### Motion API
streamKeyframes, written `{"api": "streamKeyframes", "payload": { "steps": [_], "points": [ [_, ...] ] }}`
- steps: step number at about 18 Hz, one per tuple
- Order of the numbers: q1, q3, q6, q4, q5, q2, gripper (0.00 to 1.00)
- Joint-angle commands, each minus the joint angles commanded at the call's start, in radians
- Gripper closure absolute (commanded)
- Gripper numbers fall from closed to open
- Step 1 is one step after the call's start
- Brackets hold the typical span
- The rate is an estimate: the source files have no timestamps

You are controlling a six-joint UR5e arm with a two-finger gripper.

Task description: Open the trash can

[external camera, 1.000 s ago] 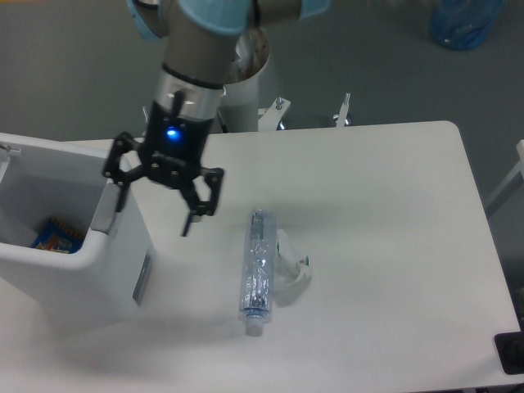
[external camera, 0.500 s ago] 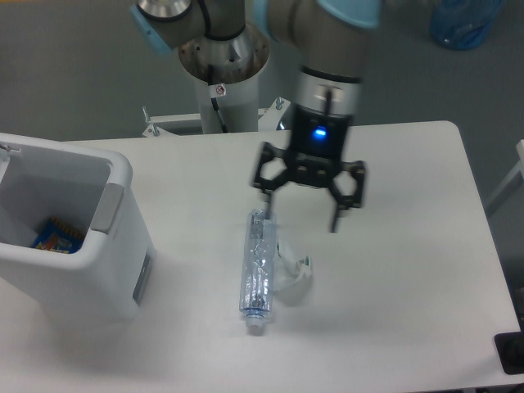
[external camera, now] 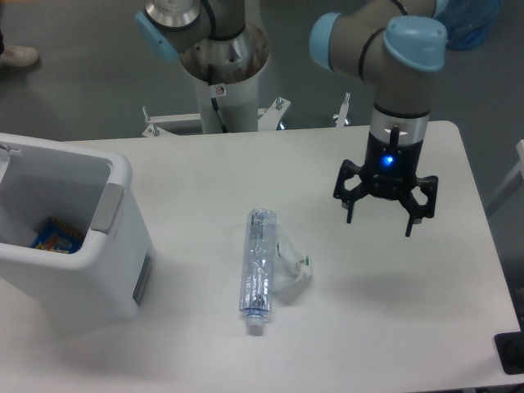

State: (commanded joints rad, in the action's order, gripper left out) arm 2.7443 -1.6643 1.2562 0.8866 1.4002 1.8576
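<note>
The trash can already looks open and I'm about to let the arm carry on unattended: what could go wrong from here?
1. The crushed bottle lies mid-table, between the open gripper and the trash can; a low sweep back could knock it.
2. The can stands at the table's left edge, partly out of frame; a push might shift it off.

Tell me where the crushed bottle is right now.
The crushed bottle lies on the table near its centre, between the trash can at left and the open gripper hanging at right.
</note>
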Motion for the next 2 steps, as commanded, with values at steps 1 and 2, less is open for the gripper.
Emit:
{"api": "streamKeyframes", "payload": {
  "steps": [1, 2],
  "points": [
    [0.0, -0.012, 0.011, 0.0, 0.02, 0.0, 0.0],
    [-0.002, -0.026, 0.02, 0.0, 0.028, -0.002, 0.0]
  ]
}}
